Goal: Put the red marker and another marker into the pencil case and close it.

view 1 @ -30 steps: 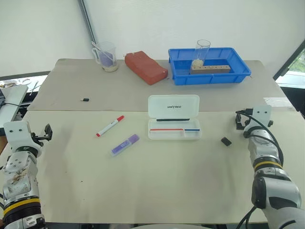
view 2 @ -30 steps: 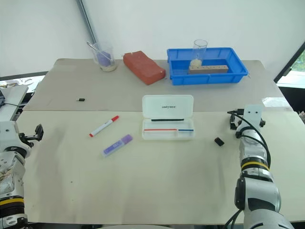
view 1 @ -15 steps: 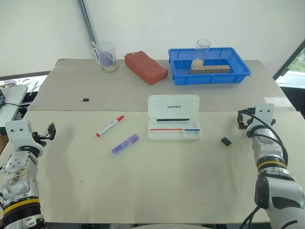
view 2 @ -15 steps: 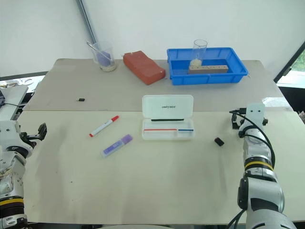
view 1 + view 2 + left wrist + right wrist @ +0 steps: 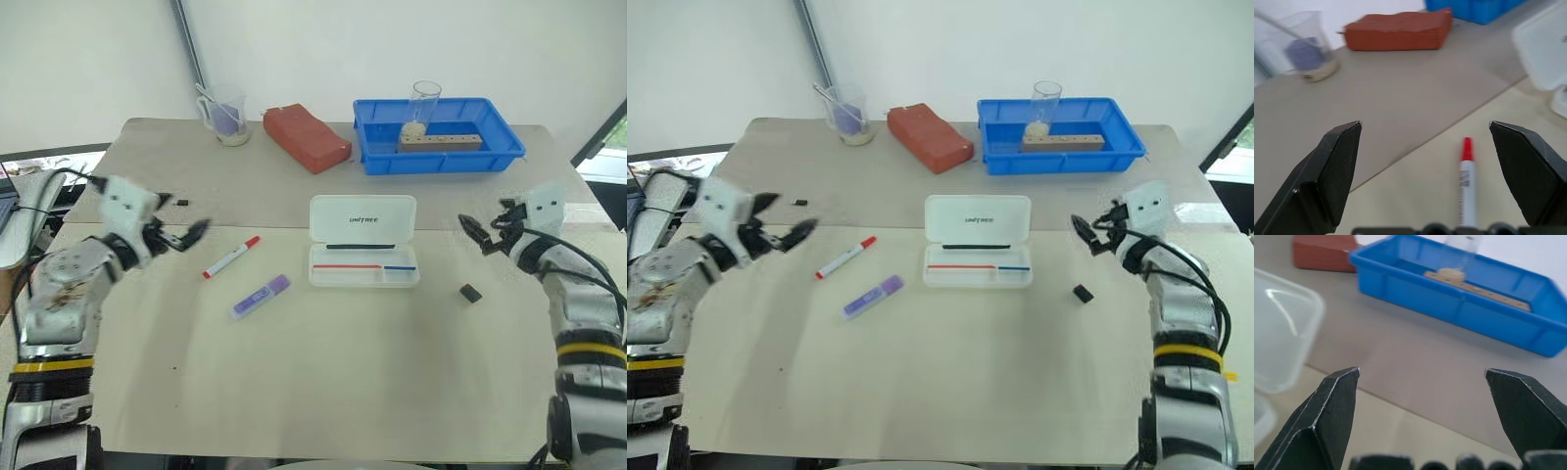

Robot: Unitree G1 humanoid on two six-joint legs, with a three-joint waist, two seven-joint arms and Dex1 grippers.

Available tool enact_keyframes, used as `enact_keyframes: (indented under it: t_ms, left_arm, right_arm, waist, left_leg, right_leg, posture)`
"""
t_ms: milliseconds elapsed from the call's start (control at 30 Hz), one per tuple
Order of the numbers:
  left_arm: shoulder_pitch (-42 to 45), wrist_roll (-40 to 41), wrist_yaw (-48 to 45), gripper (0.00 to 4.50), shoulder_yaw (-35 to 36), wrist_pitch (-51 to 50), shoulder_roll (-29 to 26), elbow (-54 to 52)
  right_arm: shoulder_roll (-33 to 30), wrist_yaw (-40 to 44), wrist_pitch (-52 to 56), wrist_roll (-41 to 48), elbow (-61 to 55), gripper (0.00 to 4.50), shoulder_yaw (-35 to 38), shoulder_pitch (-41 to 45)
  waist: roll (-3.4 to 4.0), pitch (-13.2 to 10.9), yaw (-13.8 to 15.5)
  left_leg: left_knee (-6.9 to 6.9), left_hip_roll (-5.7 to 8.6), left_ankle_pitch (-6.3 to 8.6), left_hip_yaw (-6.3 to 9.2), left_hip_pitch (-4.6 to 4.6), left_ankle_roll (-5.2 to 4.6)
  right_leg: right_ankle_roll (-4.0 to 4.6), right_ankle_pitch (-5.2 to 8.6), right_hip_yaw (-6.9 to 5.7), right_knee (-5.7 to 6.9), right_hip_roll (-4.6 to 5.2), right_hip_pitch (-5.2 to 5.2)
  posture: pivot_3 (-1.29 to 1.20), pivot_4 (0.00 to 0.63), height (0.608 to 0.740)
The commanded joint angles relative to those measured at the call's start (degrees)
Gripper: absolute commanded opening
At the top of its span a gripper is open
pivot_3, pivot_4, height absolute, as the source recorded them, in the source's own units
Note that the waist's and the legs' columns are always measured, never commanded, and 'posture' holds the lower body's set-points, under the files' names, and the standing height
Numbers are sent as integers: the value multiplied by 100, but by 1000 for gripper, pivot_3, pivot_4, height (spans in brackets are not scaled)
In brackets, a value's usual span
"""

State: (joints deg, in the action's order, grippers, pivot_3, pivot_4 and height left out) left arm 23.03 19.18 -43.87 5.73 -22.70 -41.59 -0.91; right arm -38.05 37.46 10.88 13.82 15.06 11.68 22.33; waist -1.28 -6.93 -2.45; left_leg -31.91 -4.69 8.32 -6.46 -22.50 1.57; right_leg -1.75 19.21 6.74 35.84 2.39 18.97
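Both arms are swinging inward since before | left gripper (image 5: 186, 235) gaping beside red marker (image 5: 228, 258) | right gripper (image 5: 477, 233) gaping, empty | purple marker (image 5: 261, 296) lying near open pencil case (image 5: 363, 241)

The surface (image 5: 323, 392) is a pale beige tabletop with a seam running across it; at its far edge stand a clear measuring cup (image 5: 226, 117), a red brick-like block (image 5: 305, 138) and a blue tray (image 5: 438, 136); a small black piece (image 5: 181, 203) lies left of centre; nearer lie the red marker (image 5: 228, 258), the purple highlighter (image 5: 261, 297), the open pencil case (image 5: 363, 241) and a black clip (image 5: 470, 293) to its right.
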Motion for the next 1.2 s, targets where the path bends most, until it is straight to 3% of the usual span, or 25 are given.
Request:
enact_keyframes:
  t_ms: [33, 233, 500, 1200]
  left_arm:
    - [753, -64, -660, 4437, -673, 102, 131, -160]
    - [1425, -430, -1368, 4437, -1665, 606, 738, 319]
    - [1833, -945, -1973, 4437, -2447, 1364, 1498, 1264]
    - [1953, -2161, -2102, 4437, -3165, 2205, 2469, 2885]
  right_arm:
    - [-175, 373, 632, 483, -1658, 4500, -7, -522]
    - [-126, 324, 1663, 1109, -3574, 4500, -1, -1478]
    - [97, -83, 2409, 1414, -4794, 4500, -191, -2082]
    - [21, -166, 2524, 1378, -5182, 4500, -311, -2540]
  waist:
    - [4, 2, 44]
    - [12, 6, 116]
    - [-5, -3, 149]
    - [-4, -2, 162]
  left_leg:
    - [-3, 2, 0, 3, -11, 0]
    - [-29, 6, -25, 9, -37, -43]
    - [-34, 13, -27, 35, -59, -50]
    - [-68, 70, -33, 183, -119, -75]
  right_leg:
    - [-1, 0, -2, 0, -2, 5]
    - [-9, 0, 1, 0, -2, 20]
    - [-7, 0, -1, -1, -7, 32]
    - [-10, 1, -60, 1, -6, 33]
  posture:
    - [0, 150, 740]
    - [0, 150, 740]
    - [0, 150, 740]
    - [0, 150, 740]
